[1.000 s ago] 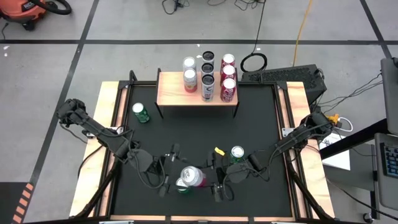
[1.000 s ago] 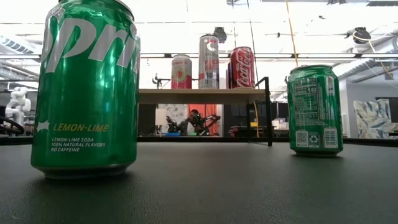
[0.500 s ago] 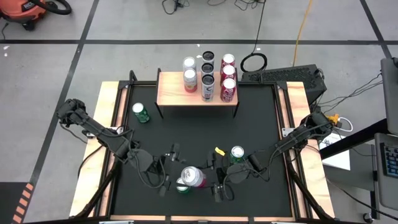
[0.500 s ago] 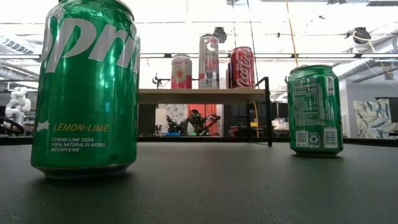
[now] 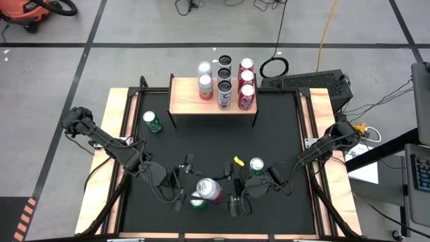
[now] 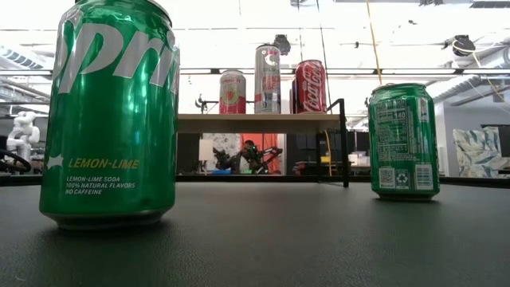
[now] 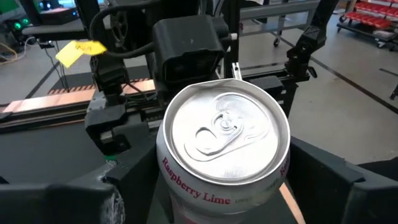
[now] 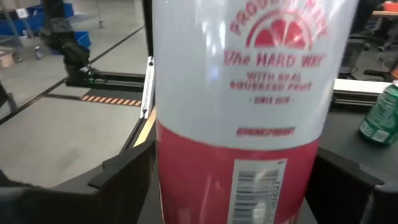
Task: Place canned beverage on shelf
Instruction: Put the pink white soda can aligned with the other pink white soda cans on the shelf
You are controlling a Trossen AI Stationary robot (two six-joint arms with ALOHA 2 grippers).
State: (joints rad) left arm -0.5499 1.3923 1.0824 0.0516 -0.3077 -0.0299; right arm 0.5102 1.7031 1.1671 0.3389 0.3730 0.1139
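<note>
High view: both arms reach low; left gripper and right gripper flank 1 raspberry-lime can, fingers spread, grip unclear.

Around my table, black-topped with wooden side rails, the floor is grey concrete crossed by dark tape lines, with an orange shop vacuum at one far corner and black and yellow cables trailing over it. Looking level across the table I see a bright, open workshop ceiling with pipes and strip lights, and red storage bins on racks far off.
</note>
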